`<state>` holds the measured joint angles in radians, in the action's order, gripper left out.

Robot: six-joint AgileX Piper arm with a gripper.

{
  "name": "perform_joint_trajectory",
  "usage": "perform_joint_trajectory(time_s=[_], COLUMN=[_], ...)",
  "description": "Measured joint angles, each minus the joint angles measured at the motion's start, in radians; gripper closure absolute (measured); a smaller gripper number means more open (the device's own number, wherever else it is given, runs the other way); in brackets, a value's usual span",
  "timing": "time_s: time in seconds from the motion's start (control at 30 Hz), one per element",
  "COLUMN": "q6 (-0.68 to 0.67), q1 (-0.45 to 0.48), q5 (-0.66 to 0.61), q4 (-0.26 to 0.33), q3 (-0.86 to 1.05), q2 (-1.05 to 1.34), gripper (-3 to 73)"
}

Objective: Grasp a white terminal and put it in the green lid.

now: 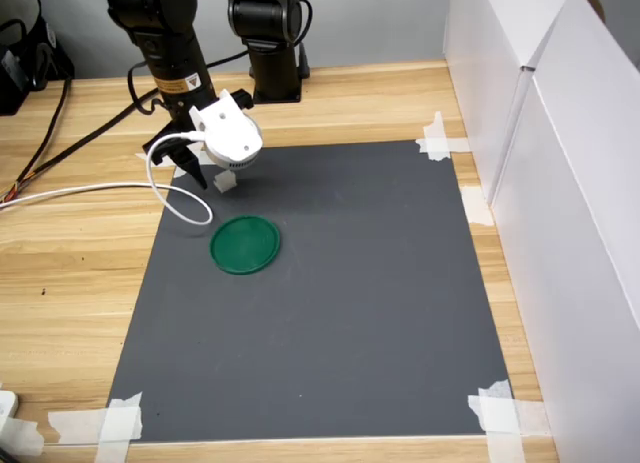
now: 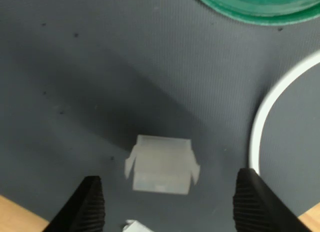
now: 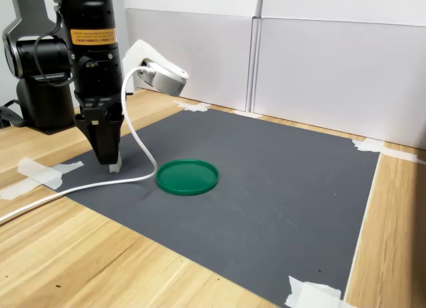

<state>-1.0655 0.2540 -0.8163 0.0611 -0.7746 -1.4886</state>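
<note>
The white terminal point(image 2: 162, 164) lies on the dark grey mat, small and blocky, between my two black fingers point(image 2: 90, 207) in the wrist view. My gripper point(image 2: 170, 204) is open, with a gap between each finger and the terminal. In the first exterior view the gripper point(image 1: 208, 176) points down at the terminal point(image 1: 224, 181) near the mat's far left corner. The green lid point(image 1: 245, 244) lies flat a short way nearer the camera, with nothing in it. In the second exterior view the terminal point(image 3: 115, 166) peeks out under the gripper point(image 3: 108, 156), left of the lid point(image 3: 187, 176).
A white cable point(image 1: 100, 191) loops from the wrist camera over the mat edge next to the lid. The mat point(image 1: 350, 313) is taped to a wooden table point(image 1: 70, 283). White panels point(image 1: 560, 183) wall the first exterior view's right. My own arm's black base point(image 1: 268, 38) stands behind.
</note>
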Motion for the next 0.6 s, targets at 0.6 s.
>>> perform_joint_trajectory(time_s=[0.6], q6=[-0.059], q1=[0.000], q5=[0.088], q4=[0.008], q3=[0.062], q2=[-0.001], gripper=[5.9])
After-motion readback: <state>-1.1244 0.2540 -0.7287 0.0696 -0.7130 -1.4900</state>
